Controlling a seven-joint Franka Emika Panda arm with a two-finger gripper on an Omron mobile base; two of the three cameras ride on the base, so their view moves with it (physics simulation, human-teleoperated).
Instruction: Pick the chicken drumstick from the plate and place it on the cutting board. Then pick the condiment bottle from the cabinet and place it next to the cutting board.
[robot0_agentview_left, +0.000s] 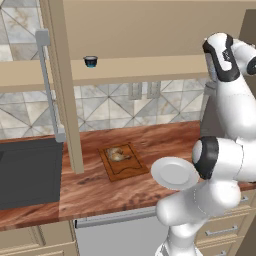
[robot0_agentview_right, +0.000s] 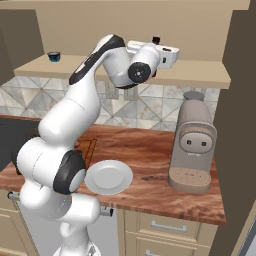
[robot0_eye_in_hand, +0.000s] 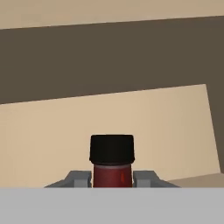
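Up at the cabinet (robot0_agentview_right: 200, 75) shelf, the jaws pinch the dark-red condiment bottle (robot0_eye_in_hand: 112, 168) just below its black cap, while the chicken drumstick (robot0_agentview_left: 117, 154) lies on the cutting board (robot0_agentview_left: 123, 162) beside the white plate (robot0_agentview_left: 174, 173).

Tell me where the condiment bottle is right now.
The condiment bottle is in the air at the cabinet shelf, clamped between the gripper fingers, above the coffee machine in the right base view.
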